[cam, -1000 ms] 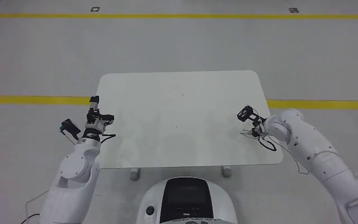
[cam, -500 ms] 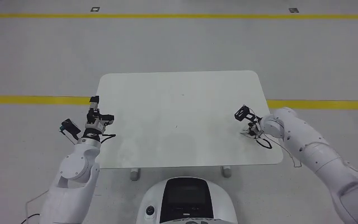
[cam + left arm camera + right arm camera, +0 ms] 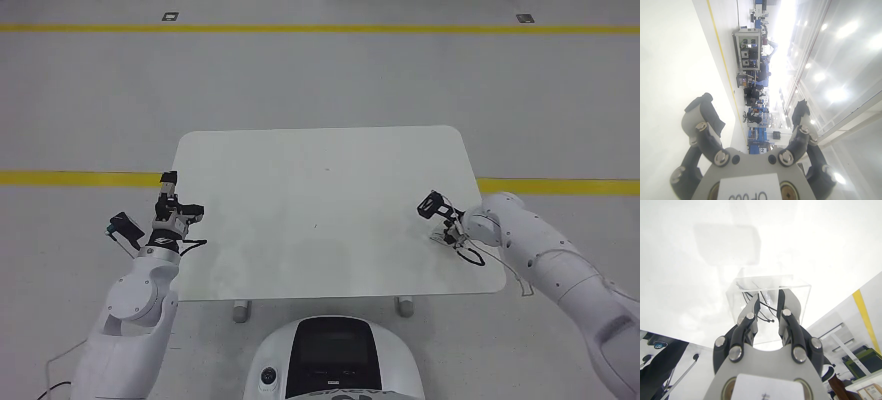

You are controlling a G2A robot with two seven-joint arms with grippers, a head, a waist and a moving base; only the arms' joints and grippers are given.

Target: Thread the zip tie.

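Observation:
Several black zip ties (image 3: 765,312) lie in a small clear box (image 3: 791,281) near the right edge of the white table (image 3: 320,210). My right gripper (image 3: 768,299) hangs just above the box, pointing down into it. Its fingers are open, with the ties showing in the gap between them and nothing gripped. In the top view the right gripper (image 3: 432,206) sits over the table's right side. My left gripper (image 3: 168,198) is held at the table's left edge, pointing level and away. The left gripper (image 3: 753,106) is wide open and holds nothing.
The table's middle is bare white surface. Yellow floor lines (image 3: 560,186) run past the table on both sides. Workbenches and equipment (image 3: 751,56) stand far off in the room behind.
My right gripper has shifted slightly toward the table's centre, over the clear box. The left arm has not moved.

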